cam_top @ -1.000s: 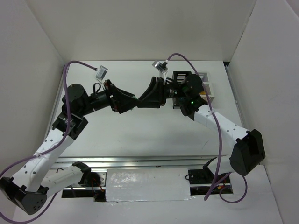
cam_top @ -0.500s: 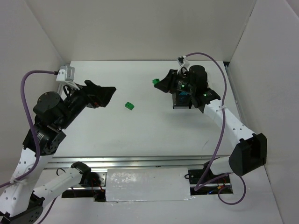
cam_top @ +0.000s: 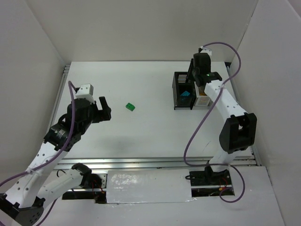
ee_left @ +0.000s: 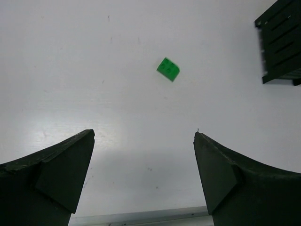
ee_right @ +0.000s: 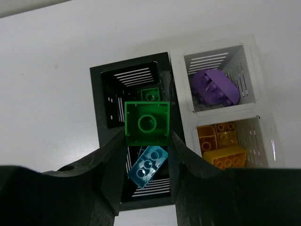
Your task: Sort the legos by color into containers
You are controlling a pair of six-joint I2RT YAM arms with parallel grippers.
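Right gripper (ee_right: 146, 140) pinching a green brick (ee_right: 147, 123) over the bins (ee_right: 96, 117); left gripper (ee_left: 143, 136) spread wide, holding nothing.
On the table (cam_top: 141, 136), the black bins sit directly beneath the right gripper, a second green brick (ee_right: 150, 94) and a teal brick (ee_right: 148, 165) inside. A loose green brick (ee_left: 168, 68) lies ahead of the left gripper, well apart.

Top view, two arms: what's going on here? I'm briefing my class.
The right gripper holds a green lego over the black bins, where a second green lego and a teal lego already sit. A purple lego and yellow and orange legos lie in the white bins. The left gripper hangs open above the table, one loose green lego ahead of it.
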